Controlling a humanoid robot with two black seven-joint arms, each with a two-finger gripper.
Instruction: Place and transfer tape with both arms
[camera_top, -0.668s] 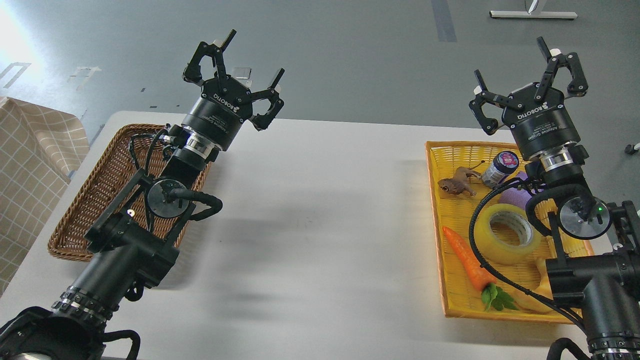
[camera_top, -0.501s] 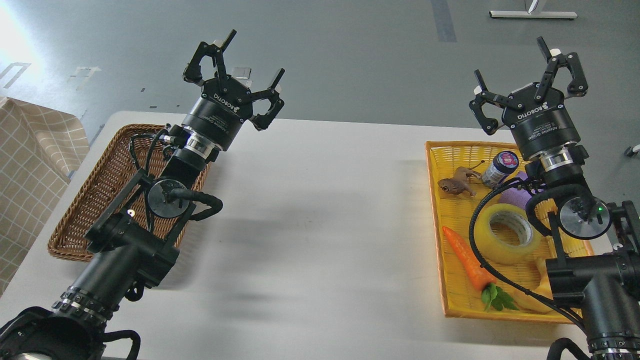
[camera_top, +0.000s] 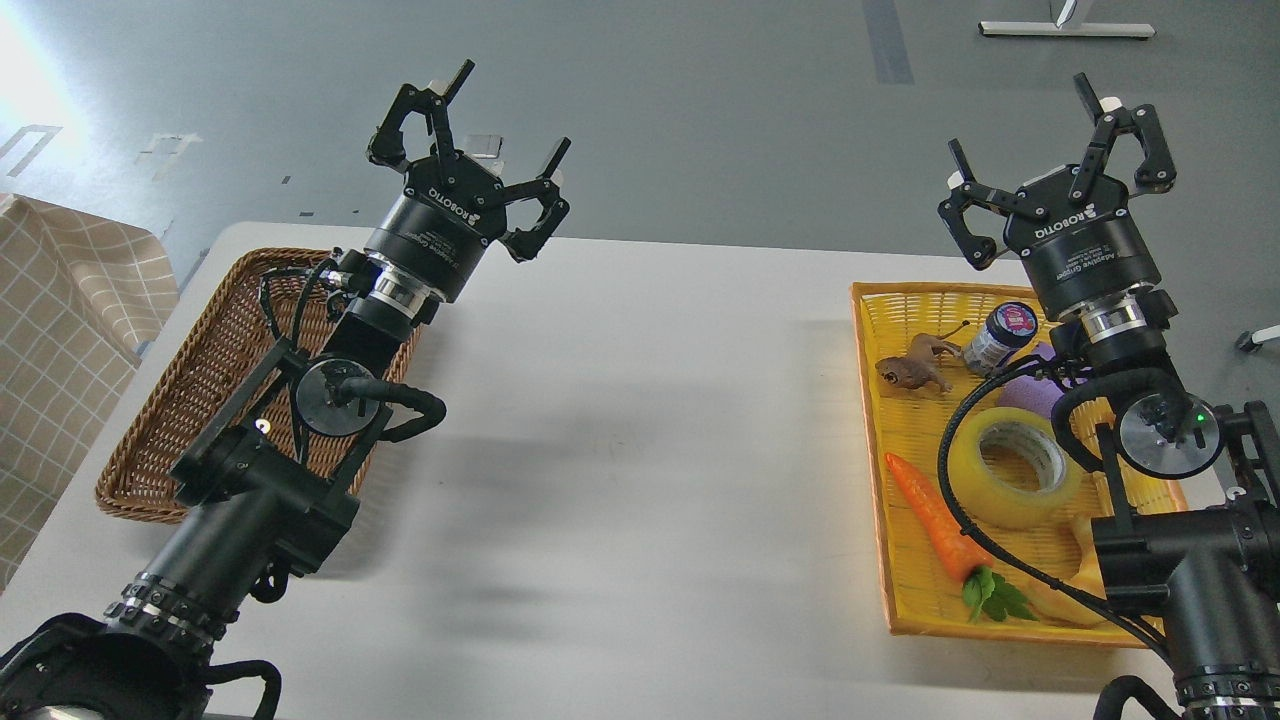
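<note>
Evidently no step of the task is done yet. Fig.: head view, both arms raised over a white rectangular tabletop (camera_top: 640, 420).

L: the left black two-finger gripper (camera_top: 470, 125), marked ROBOTIQ, is held up w/ fingers spread wide and nothing between them; it is seen above the far end of a brown woven wicker basket (camera_top: 170, 420) at the table's left edge. No contents can be made out in the basket's visible part; part is hidden by the arm.

R: the right black two-finger gripper (camera_top: 1050, 140), same make, is likewise spread wide and empty, raised above the far end of a yellow woven plastic tray (camera_top: 880, 420).

Task obj.: the wide ring-shaped roll of translucent yellow packing tape w/ whitish-grey core (camera_top: 1012, 470) is lying flat in the yellow tray, near its middle, well apart from both grippers; a black cable of the right arm crosses in front of it. Beside it are seen an orange toy carrot w/ green leaves (camera_top: 935, 520), a small brown toy animal (camera_top: 912, 370), a small dark jar w/ blue-red lid (camera_top: 998, 338) and a purple object (camera_top: 1035, 392), partly hidden.

Remaining, as judged: tape to be picked up (prob. by the right arm, being nearest), handed over mid-table, then set down, likely in the wicker basket. Progress approx. nil.
</note>
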